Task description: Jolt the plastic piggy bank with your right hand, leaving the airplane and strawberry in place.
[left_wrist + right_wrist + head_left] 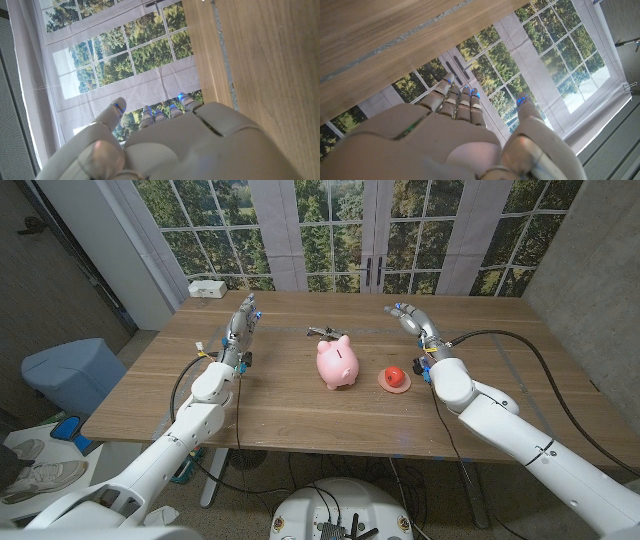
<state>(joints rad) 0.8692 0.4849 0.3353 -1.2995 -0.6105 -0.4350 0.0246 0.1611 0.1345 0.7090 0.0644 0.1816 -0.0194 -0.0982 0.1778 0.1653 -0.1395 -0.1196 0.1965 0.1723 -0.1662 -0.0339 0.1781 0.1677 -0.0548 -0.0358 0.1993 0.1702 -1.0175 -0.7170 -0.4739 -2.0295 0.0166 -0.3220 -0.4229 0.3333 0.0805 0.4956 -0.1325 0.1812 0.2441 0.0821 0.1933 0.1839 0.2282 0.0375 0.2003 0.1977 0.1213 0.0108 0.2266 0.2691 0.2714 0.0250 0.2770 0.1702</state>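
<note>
A: Well, where does the piggy bank (337,363) sit?

B: Mid-counter (280,395), between the small airplane (328,333) just behind it and the strawberry (395,379) beside it, on the right hand's (411,320) side. That hand hangs back with fingers (451,96) apart, holding nothing, probably to approach without clipping the strawberry.

A: The left hand (241,322)?

B: Parked well apart, fingers loose and empty. No readable writing, though small print could be lost.

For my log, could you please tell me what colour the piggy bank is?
Pink; the plastic piggy bank shows best in the head view.
</note>
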